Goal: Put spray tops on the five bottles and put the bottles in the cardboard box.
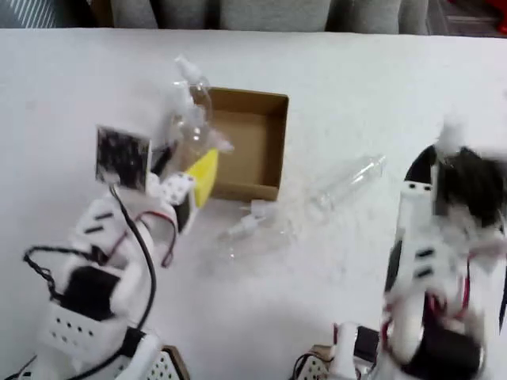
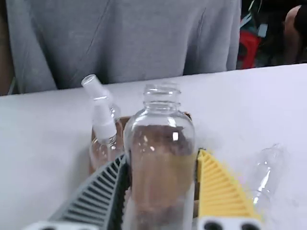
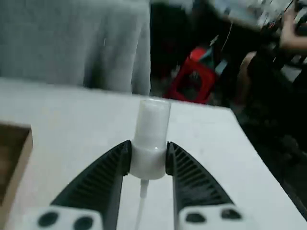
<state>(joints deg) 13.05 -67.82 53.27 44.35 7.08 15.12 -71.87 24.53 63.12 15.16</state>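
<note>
White tabletop (image 1: 356, 95) with a brown box (image 1: 282, 146) near the middle. The left end effector (image 2: 163, 165) is closed around the belly of a clear bottle (image 2: 160, 120), with a grey finger (image 2: 103, 191) on one side and a yellow finger (image 2: 220, 191) on the other. This bottle stands up straight and its neck is bare. Just behind it is a capped bottle (image 2: 103, 136), at the box (I cannot tell if it is really inside). The right end effector (image 3: 147, 160) is well apart from the box. It pinches a white top (image 3: 151, 127) by its fat ring, and the thin tube (image 3: 142, 201) hangs down between its fingers. A loose bottle (image 1: 348, 180) lies on its side on the tabletop near the box, and what looks like a second loose bottle (image 1: 257, 226) lies closer to the box.

The bottle looks like thin, see-through plastic, so I think it is very light and smooth. It could slip or twist. The wide belly is a good place to hold it, but a hard squeeze may dent it. The top is small, light and hard. The ring is the best place to hold it, since the tube looks bendy and has to go down the neck first
</note>
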